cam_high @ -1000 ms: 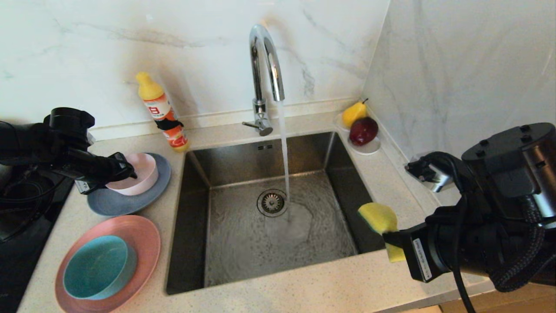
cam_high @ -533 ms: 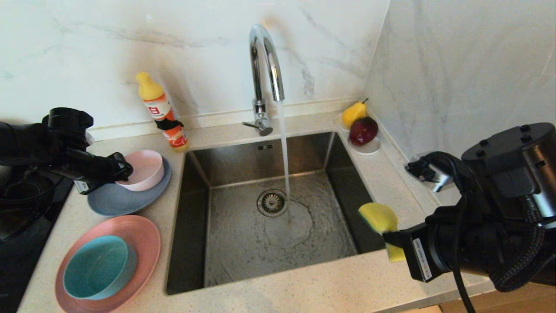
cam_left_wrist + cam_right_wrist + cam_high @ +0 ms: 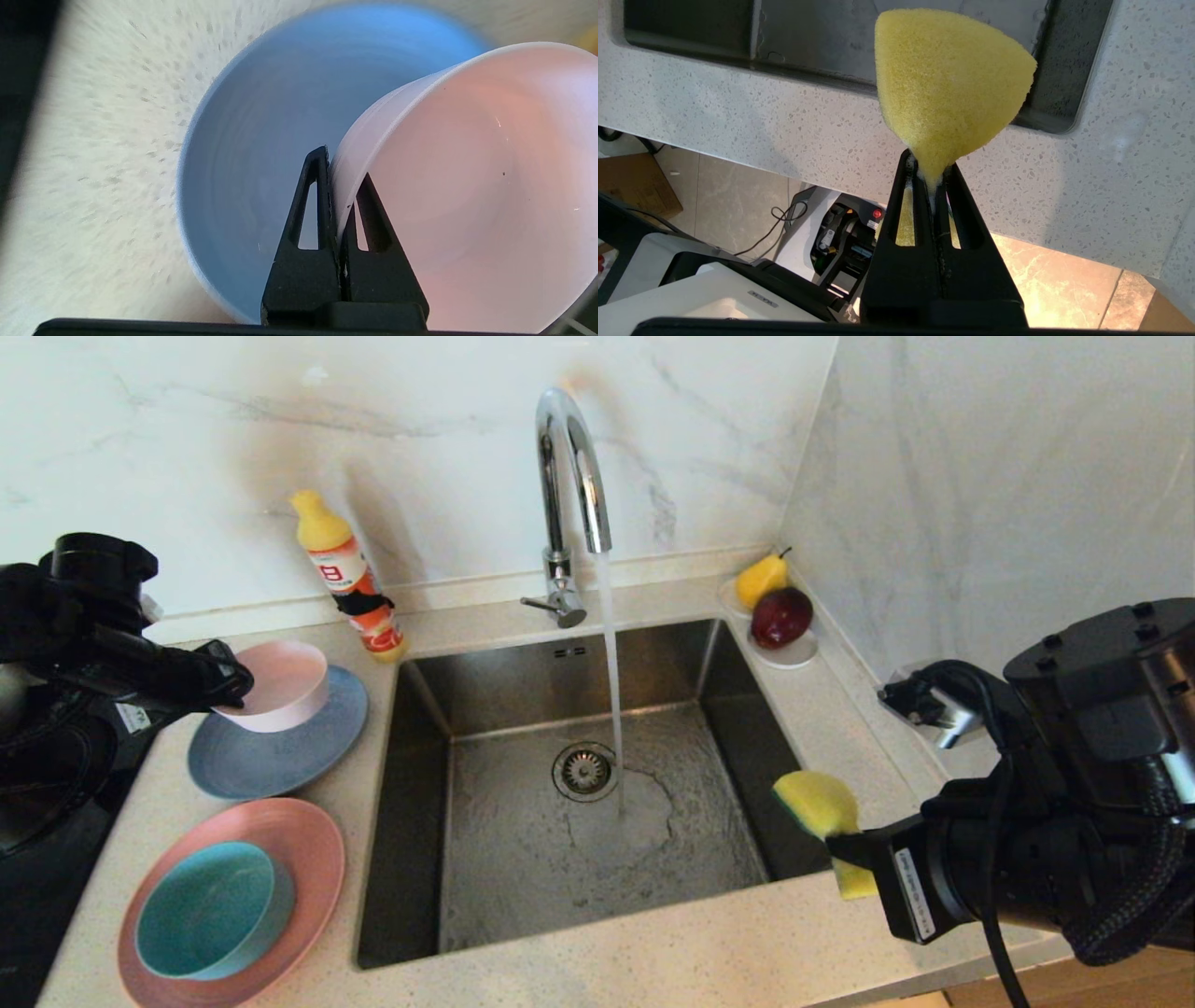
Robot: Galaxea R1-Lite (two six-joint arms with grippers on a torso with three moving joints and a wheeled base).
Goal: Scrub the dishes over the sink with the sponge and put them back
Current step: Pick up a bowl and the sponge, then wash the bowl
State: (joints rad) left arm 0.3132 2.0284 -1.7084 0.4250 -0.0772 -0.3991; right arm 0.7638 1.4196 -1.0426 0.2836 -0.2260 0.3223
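My left gripper is shut on the rim of the pale pink bowl and holds it tilted just above the grey-blue plate. In the left wrist view its two fingers pinch the wall of the pale pink bowl, with the grey-blue plate beneath. The teal bowl sits in the large pink plate at the front left. My right gripper is shut on the yellow sponge over the sink's right rim. The right wrist view shows the sponge squeezed at its waist.
Water runs from the chrome tap onto the basin floor beside the strainer drain. An orange dish-soap bottle leans against the back wall. A white saucer with a pear and a red fruit stands in the back right corner.
My left gripper closed on the pink bowl's rim, then lifted and tilted it off the grey-blue plate, drawing back to the left. The right arm and sponge have stayed put.
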